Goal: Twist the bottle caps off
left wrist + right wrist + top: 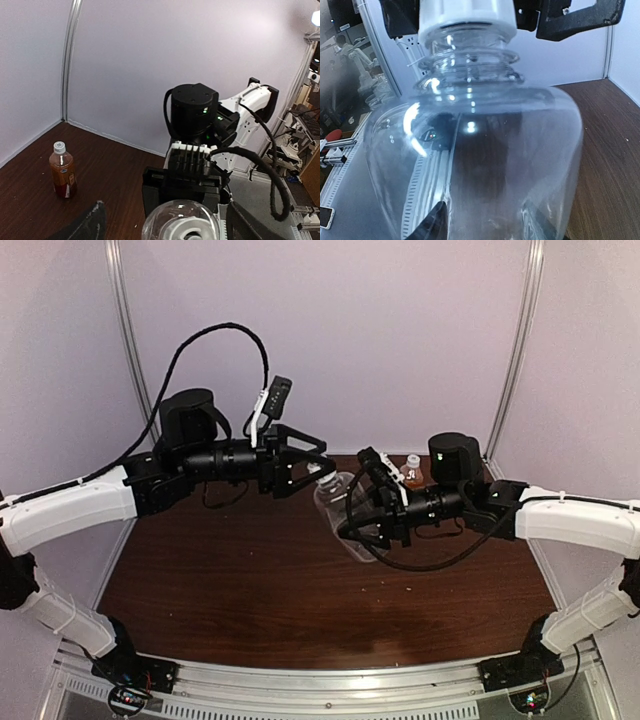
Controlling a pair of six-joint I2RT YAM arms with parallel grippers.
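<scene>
Lowest and closest to the arm bases, the dark wooden worktop [250,580] carried neither pincer's load. Just above its middle, the right pincer [362,518] was clamped around the body of the clear bottle [475,165], holding it off the wood and tilted, with the neck aimed up and left toward the other arm.

A little farther on, the left pincer [320,470] met that neck with its jaws wide, one on each side of the white cap [465,15]. As far as both wrist views showed, they were not pressing on it.

The step in hand looked to be the first cap, with the bottle braced and the twisting arm lined up but not yet gripping. The next move would call for closing the left pincer squarely on the cap. The wrist would then turn about the neck's axis while the right side held firm, or the thin-walled body might spin along with the cap.

The clear bottle appeared empty (only reflections showed through its wall, no liquid line).

Farthest back, toward the rear right of the worktop, the brown bottle [62,172] stood upright, well apart from both pincers. Its small cap [59,146] was on, amber liquid reached nearly to the neck, and a label [64,176] wrapped its middle
</scene>
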